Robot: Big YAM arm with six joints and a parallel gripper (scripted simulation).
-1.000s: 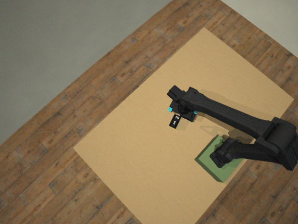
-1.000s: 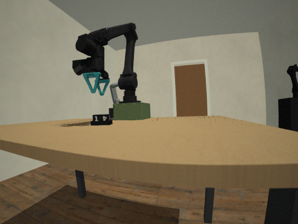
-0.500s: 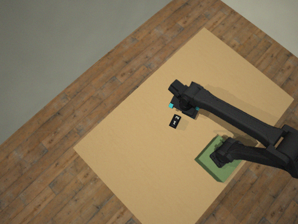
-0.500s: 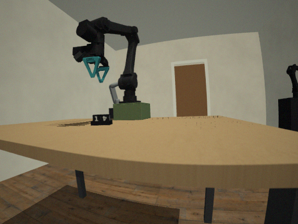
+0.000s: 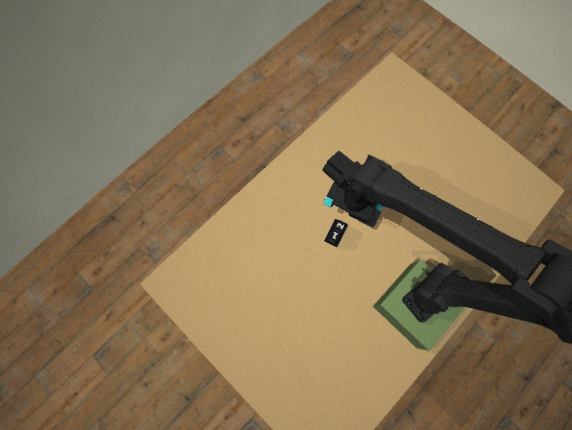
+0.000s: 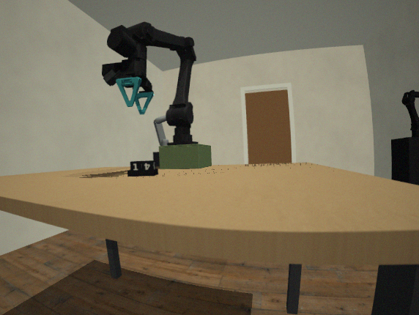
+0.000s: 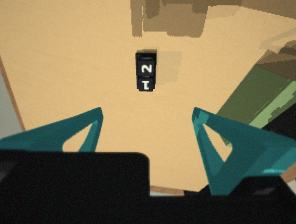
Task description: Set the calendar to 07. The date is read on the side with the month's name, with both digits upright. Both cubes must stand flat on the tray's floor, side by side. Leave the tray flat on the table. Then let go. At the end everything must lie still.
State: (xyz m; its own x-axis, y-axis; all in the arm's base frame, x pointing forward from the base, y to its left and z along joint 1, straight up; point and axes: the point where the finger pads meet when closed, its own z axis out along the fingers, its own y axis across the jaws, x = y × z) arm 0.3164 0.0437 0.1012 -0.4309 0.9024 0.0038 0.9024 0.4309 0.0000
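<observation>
- The pincer (image 6: 136,96) is seen hanging high above the counter (image 6: 234,198), spread as wide as it goes, and nothing is held between its teal fingers.
- The calendar (image 5: 336,233), a small black tray with two dark cubes side by side in it, is found on the counter well below the pincer, apart from it, not touched by anything.
- From the top view, the cubes' upper faces can be read as 1 and 2; the pincer sits just to the far right of the calendar there.
- From the exterior view, the side faces read 1 and 4, with the calendar (image 6: 143,168) set just left of the green base block (image 6: 190,158).
- In the wrist view the calendar (image 7: 147,70) is framed between the two fingers but far off from them, so quite a gap is left.
- The month's name can't be made out in any view, too small.
- The arm (image 5: 450,215) is mounted on that green block at the counter's right edge and is reached out over the middle.
- A brown door (image 6: 268,126) is visible in the far wall.
</observation>
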